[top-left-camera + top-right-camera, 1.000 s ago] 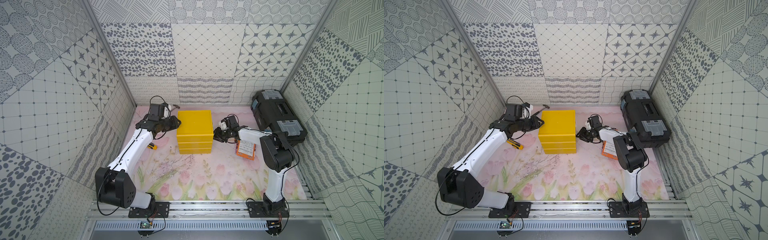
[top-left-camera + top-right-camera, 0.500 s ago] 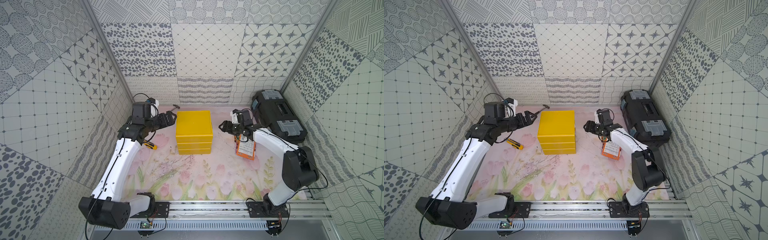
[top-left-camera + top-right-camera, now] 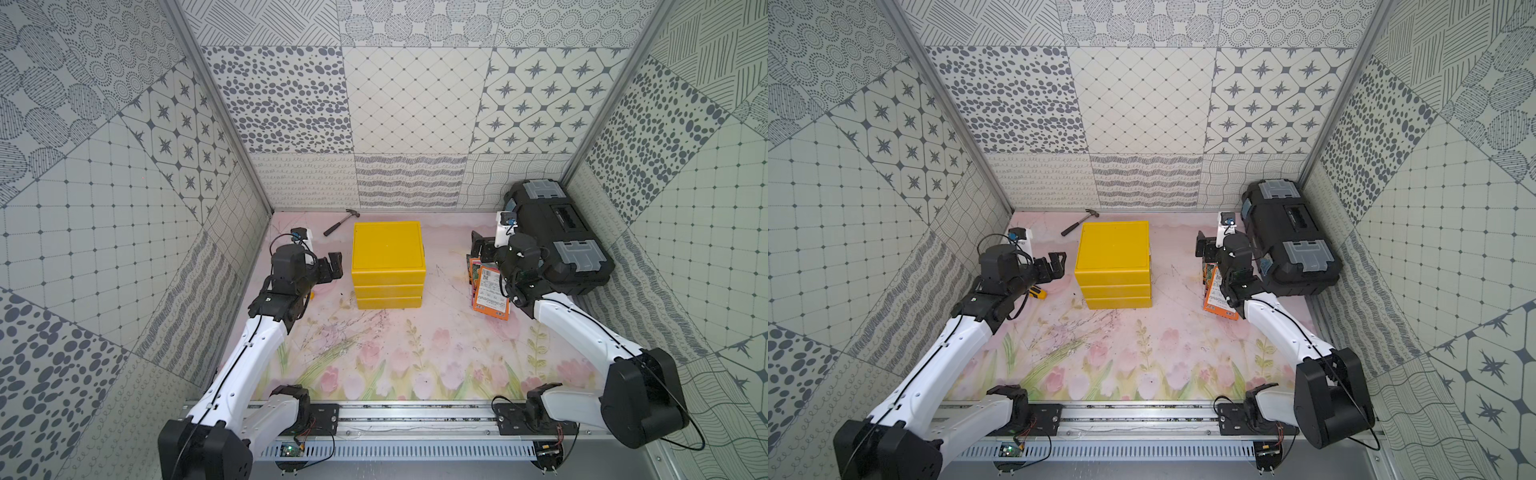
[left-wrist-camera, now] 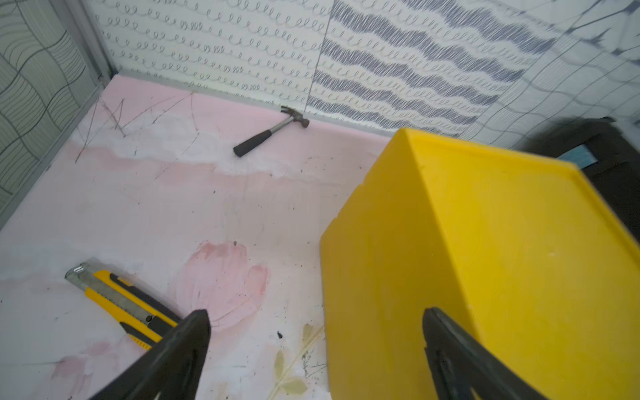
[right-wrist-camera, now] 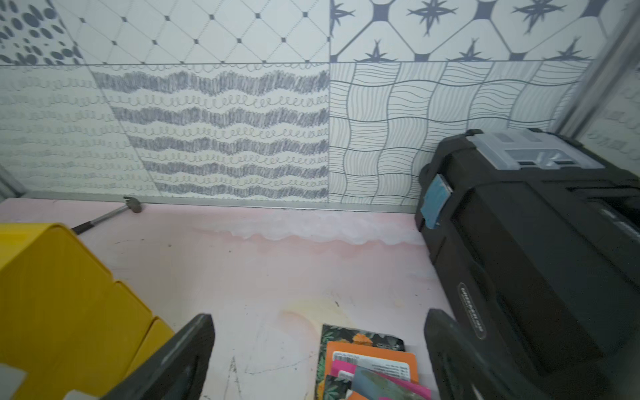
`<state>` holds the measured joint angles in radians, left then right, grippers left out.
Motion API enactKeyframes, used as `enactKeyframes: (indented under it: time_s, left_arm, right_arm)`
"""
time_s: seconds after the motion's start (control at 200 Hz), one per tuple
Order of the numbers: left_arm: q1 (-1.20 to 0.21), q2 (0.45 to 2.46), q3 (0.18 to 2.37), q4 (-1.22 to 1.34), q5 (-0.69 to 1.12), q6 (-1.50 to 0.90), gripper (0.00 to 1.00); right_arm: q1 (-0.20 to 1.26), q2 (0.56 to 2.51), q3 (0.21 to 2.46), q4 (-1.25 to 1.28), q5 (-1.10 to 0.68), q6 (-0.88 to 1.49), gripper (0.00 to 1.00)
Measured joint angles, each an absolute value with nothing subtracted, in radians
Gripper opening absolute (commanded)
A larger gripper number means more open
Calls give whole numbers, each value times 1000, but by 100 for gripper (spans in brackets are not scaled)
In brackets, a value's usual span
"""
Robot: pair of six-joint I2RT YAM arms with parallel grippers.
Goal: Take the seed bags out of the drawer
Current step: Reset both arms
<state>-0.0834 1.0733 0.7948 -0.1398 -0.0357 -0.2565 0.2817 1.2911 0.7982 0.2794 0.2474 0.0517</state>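
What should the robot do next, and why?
Probably lift both arms away to rest. The seed bags lie piled on the mat beside the yellow drawers, all three drawers look shut, and the left gripper and right gripper are open and empty.

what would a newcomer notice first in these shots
The bright yellow drawer unit in the middle of the floral mat, all its drawers shut, catches the eye first. Next comes the fan of orange and pink seed bags lying on the mat to its right, beside the big black toolbox. The left gripper and right gripper flank the unit, both open and empty.
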Motion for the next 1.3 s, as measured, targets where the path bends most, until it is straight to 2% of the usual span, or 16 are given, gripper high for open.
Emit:
enactKeyframes:
  time_s: [0.175,0.28,0.495,0.645,0.77,0.911,1.301]
  left_arm:
    - [-77,1193,583,48,-139,-224,99]
    - [-70,1285,501,172,-182,-206,99]
    - [-62,1424,455,384,-200,-176,99]
    - [-62,1520,392,595,-212,-149,99]
    - [-62,1556,387,670,-218,-136,100]
    - [-62,1565,388,733,-224,-128,100]
    - [-63,1573,388,804,-238,-116,100]
  right_arm:
    - [247,1364,632,400,338,28,100]
    - [235,1411,597,366,351,25,100]
    - [199,1409,576,463,366,-1,100]
    - [171,1393,445,590,368,-8,100]
    - [150,1411,365,664,339,-8,100]
    - [127,1554,361,833,283,-8,99]
    - [61,1566,391,825,141,16,99]
